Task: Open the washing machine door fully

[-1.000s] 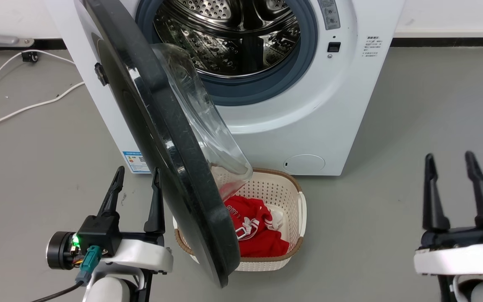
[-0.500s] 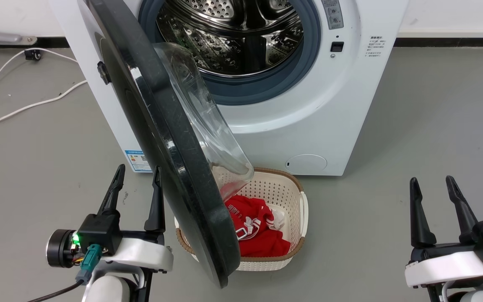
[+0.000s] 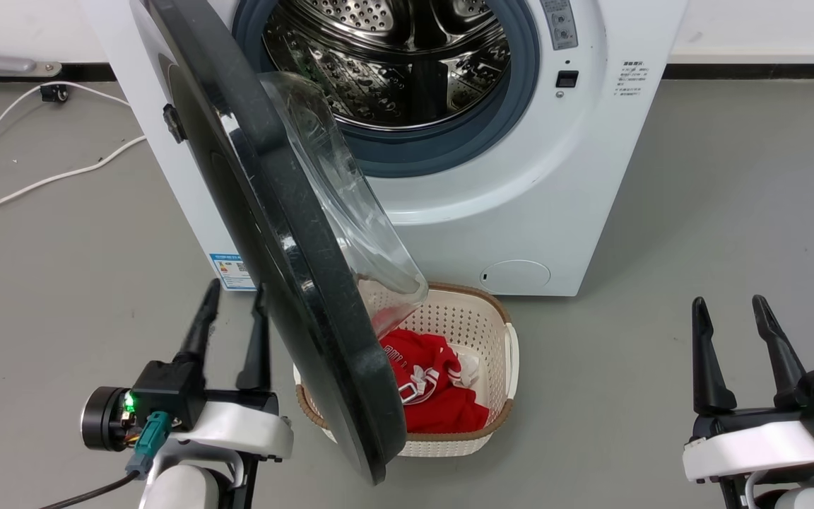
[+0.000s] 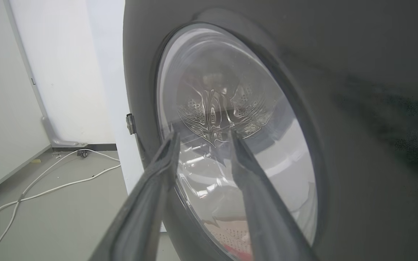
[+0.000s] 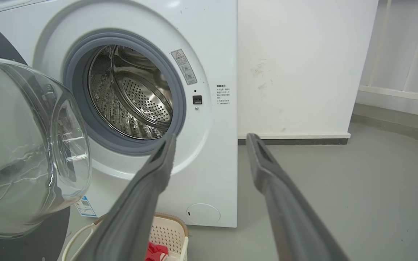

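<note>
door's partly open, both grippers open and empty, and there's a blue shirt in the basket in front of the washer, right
Not quite: the garment in the cream basket is red, not blue, as the head view shows. The rest stands: the washing machine door is partly open, and the left gripper and right gripper are both open and empty.
</note>
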Controlling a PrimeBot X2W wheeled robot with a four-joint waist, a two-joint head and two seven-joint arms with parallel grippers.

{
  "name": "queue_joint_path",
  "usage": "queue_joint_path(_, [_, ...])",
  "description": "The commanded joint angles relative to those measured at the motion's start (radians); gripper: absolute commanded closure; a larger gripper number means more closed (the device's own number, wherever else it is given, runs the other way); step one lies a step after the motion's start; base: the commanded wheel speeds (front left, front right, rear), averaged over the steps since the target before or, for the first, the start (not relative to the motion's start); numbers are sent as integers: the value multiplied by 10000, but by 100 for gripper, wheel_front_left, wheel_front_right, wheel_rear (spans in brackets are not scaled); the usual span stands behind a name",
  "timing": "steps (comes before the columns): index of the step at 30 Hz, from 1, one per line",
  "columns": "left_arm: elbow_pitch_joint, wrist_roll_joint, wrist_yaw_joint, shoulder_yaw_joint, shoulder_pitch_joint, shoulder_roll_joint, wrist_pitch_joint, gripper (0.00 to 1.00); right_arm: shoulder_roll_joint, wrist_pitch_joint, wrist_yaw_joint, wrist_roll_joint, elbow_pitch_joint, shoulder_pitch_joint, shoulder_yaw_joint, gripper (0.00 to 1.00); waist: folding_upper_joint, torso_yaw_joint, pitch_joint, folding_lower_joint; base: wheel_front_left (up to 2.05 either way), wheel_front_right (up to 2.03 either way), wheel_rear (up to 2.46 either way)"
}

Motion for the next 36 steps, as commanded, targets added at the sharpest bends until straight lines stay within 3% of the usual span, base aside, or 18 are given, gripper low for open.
queue_joint_path(1, [16, -82, -41, -12, -48, -4, -24, 100, 21, -13, -3, 87, 19, -95, 19, 0, 0, -7, 1, 0, 0, 0, 0])
queue_joint_path(12, [-786, -131, -84, 120, -250, -4, -23, 100, 21, -15, -3, 215, 57, -39, 42, 0, 0, 0, -25, 0, 0, 0, 0])
queue_joint_path(26, [-5626, 565, 199, 155, -1116, -4, -20, 100, 20, -13, -3, 342, 141, -57, 50, 0, 0, 0, 15, 0, 0, 0, 0])
queue_joint_path(31, [-7125, 813, 10, -419, -1454, 61, -15, 100, 20, -13, -3, 404, 160, -110, 63, 0, 0, -37, 54, 0, 0, 0, 0])
queue_joint_path(36, [-7710, 672, -254, -1520, -1360, 52, -15, 100, 20, -13, -3, 484, 209, -131, 100, 0, 0, -72, 94, 0, 0, 0, 0])
